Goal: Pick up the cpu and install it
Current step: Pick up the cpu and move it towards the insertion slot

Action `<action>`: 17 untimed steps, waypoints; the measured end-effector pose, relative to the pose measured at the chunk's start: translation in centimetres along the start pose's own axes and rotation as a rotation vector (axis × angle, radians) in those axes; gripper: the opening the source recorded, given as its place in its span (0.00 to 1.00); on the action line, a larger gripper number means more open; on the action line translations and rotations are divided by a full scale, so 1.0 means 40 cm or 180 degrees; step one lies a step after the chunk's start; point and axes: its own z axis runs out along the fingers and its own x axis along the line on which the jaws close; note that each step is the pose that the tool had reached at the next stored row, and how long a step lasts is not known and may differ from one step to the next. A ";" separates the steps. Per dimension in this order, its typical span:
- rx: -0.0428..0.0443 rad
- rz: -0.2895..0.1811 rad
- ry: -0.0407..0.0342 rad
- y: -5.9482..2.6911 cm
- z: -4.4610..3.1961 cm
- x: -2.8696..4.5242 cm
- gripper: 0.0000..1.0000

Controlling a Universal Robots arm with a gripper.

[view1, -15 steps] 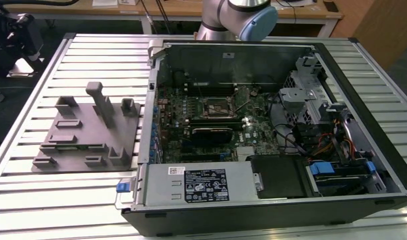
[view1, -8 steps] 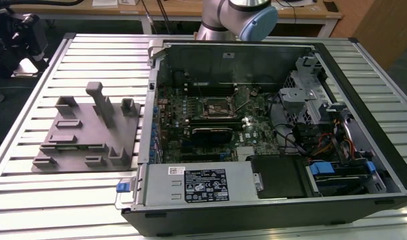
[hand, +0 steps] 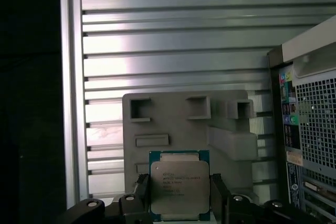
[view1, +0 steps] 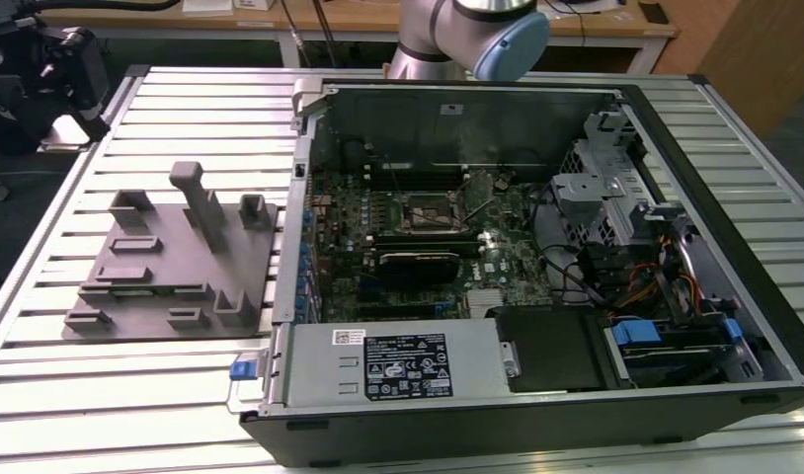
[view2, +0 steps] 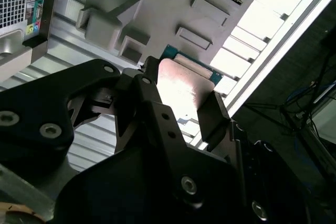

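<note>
The cpu (hand: 178, 182) is gripped by its two opposite edges between the fingers of the pincer (hand: 179, 195), which is clamped on it. In both wrist views it is seen against the grey moulded holder (hand: 181, 111), which is set on the slatted tabletop (hand: 157, 40) beside the opened computer case (view1: 534, 247).

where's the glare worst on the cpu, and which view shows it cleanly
Second wrist view: glare washes the cpu top plate nearly white. First wrist view: the plate is evenly lit, print visible; a bright band crosses the table slats.
</note>
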 end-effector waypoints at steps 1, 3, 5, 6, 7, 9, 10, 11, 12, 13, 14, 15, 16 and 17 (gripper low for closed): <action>0.0000 0.0000 0.0000 0.000 0.000 -0.004 0.54; 0.0000 0.0000 0.0000 0.001 0.001 -0.012 0.54; -0.0001 0.0000 0.0000 0.002 0.001 -0.021 0.54; -0.0001 0.0000 0.0000 0.003 0.001 -0.025 0.54; -0.0001 0.0000 0.0000 0.003 0.002 -0.029 0.54; -0.0001 0.0000 0.0000 0.004 0.002 -0.038 0.54; -0.0001 0.0000 0.0000 0.005 0.003 -0.042 0.54; -0.0001 0.0000 0.0001 0.005 0.003 -0.047 0.54; -0.0001 0.0000 0.0001 0.006 0.003 -0.052 0.54; -0.0001 0.0000 0.0001 0.006 0.003 -0.056 0.54; -0.0001 0.0000 0.0001 0.007 0.004 -0.061 0.54; -0.0002 0.0000 0.0001 0.007 0.004 -0.066 0.54; -0.0002 0.0000 0.0001 0.007 0.004 -0.071 0.54; -0.0001 0.0000 0.0002 0.008 0.004 -0.076 0.54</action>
